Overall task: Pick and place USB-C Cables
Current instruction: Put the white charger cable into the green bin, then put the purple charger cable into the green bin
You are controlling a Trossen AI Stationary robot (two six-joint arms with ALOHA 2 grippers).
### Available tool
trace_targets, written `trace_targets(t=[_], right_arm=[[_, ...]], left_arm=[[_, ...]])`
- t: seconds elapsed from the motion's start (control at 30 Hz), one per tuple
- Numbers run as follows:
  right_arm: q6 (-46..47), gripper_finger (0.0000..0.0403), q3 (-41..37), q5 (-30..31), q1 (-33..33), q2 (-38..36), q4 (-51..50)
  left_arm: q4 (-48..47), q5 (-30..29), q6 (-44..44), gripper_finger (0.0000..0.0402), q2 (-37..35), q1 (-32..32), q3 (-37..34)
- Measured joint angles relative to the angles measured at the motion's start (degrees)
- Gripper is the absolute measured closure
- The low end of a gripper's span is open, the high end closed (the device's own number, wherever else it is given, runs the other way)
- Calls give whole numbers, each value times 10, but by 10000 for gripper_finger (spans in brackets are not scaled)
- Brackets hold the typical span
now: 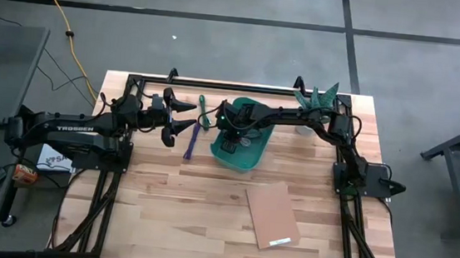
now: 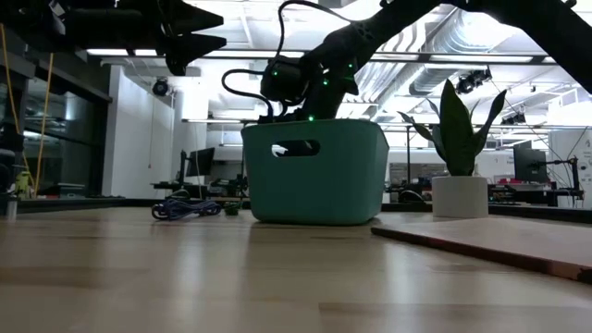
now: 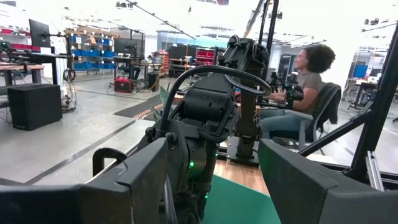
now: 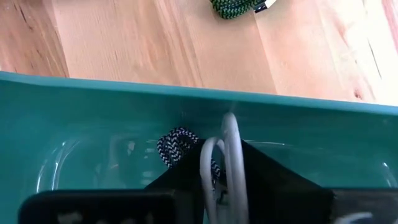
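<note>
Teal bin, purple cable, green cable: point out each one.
teal bin [image 2: 319, 176]: low view, on its front wall.
purple cable [image 1: 190, 145]: high view, mid-length of the bundle.
green cable [image 4: 235, 6]: right wrist view, on its braided coil.

My two arms are dark, nearly black, built of chunky rounded segments joined by boxy housings. My left arm [image 1: 88, 125] carries white block lettering along its long segment. A black cable loops in an arc over my right arm's wrist housing [image 3: 208, 102], and small green lights glow on that housing, seen in the low view as well. My left gripper [image 1: 183, 116] ends in two flat, matte dark fingers [image 3: 134, 183] with broad angular faces. My right arm [image 1: 330, 129] is the same dark colour, with slim links and bulkier joints near its base.
</note>
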Motion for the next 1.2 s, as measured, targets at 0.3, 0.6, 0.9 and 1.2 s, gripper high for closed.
trace_targets(t=[0.3, 0.6, 0.9, 1.2], right_arm=[[0, 225, 0, 0, 1, 0, 5], [-1, 176, 0, 5, 1, 0, 8], [-1, 176, 0, 5, 1, 0, 8], [-3, 176, 67, 4, 1, 0, -50]], left_arm=[[0, 0, 0, 171, 0, 0, 0], [0, 0, 0, 171, 0, 0, 0], [0, 0, 0, 171, 0, 0, 0], [0, 0, 0, 171, 0, 0, 0]])
